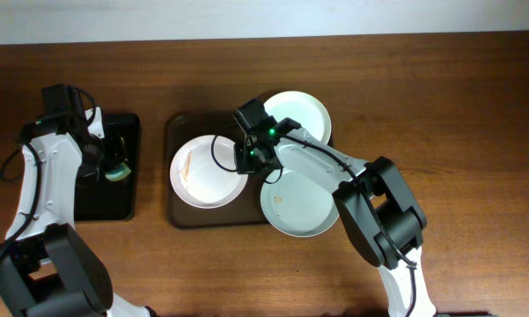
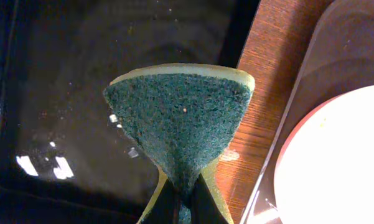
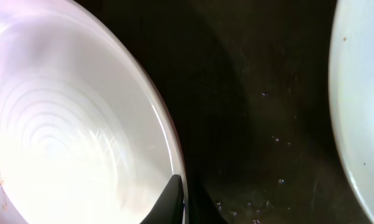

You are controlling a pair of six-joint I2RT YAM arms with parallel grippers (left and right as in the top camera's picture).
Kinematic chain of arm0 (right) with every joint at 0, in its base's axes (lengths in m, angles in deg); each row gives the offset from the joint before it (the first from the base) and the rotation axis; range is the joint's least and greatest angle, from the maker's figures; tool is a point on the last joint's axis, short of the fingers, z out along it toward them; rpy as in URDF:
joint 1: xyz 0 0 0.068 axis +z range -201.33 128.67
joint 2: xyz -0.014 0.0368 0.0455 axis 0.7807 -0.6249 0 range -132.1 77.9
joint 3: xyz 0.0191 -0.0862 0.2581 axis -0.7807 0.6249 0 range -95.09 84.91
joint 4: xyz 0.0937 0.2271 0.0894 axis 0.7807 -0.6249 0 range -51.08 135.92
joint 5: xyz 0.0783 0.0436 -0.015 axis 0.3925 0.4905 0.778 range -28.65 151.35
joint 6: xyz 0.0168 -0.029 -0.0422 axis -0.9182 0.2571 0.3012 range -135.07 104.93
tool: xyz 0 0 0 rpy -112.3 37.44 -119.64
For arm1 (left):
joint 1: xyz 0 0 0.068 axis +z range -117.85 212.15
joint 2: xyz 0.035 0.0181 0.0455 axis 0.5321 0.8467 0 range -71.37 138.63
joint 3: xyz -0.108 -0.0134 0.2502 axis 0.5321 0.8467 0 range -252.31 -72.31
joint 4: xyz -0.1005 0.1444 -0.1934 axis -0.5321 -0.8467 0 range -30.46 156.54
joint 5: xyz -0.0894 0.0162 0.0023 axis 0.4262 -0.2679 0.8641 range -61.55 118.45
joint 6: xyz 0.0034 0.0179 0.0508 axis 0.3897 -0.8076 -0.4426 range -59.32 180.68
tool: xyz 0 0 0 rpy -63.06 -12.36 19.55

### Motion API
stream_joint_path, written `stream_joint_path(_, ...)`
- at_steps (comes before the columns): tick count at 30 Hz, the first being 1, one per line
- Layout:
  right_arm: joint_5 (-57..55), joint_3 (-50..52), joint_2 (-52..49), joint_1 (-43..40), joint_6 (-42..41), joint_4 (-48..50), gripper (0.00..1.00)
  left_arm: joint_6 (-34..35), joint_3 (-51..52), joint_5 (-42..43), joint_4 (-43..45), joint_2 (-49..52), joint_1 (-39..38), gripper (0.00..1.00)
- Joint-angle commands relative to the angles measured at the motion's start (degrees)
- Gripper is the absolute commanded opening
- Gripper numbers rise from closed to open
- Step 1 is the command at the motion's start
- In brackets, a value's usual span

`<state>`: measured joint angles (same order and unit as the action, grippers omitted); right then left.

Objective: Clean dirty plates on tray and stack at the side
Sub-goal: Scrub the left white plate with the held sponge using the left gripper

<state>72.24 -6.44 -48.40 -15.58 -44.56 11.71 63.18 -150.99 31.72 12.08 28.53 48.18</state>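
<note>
A white plate (image 1: 202, 176) with a brown smear lies at the left of the brown-grey tray (image 1: 180, 216). My right gripper (image 1: 251, 154) is shut on its right rim; in the right wrist view the fingers (image 3: 185, 199) pinch the rim of the white plate (image 3: 68, 124). A second pale plate (image 1: 299, 113) lies at the tray's back right. A pale blue-green plate (image 1: 297, 204) lies at the front right, overhanging the tray's edge. My left gripper (image 2: 187, 205) is shut on a green-and-yellow sponge (image 2: 180, 118) above the black tray (image 2: 62, 74).
The smaller black tray (image 1: 106, 207) sits left of the brown-grey tray, with a strip of wooden table (image 2: 261, 93) between them. The right arm lies across the two right-hand plates. Bare wooden table (image 1: 475, 132) extends to the right.
</note>
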Motion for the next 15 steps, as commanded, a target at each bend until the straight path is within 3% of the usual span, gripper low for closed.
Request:
stream_joint_path(1,0.07,-0.22,-0.39,-0.13,0.70,-0.72,0.06,-1.49,-0.96,1.05,0.15,-0.35,-0.13,0.01)
stream_joint_path(5,0.07,-0.22,-0.39,-0.13,0.70,-0.72,0.06,-2.91,-0.96,4.39,0.20,-0.37,-0.37,0.01)
stream_joint_path(6,0.07,-0.22,-0.39,-0.13,0.70,-0.70,0.05,-4.33,-0.96,7.74,1.07,-0.37,-2.95,0.01)
stream_joint_path(11,0.07,-0.22,-0.39,-0.13,0.70,-0.72,0.05,-4.31,-0.96,6.97,7.76,3.32,-19.91,0.01)
stream_joint_path(15,0.07,-0.22,-0.39,-0.15,0.70,-0.72,0.06,-4.94,-0.96,2.89,8.13,12.22,-25.05,0.01)
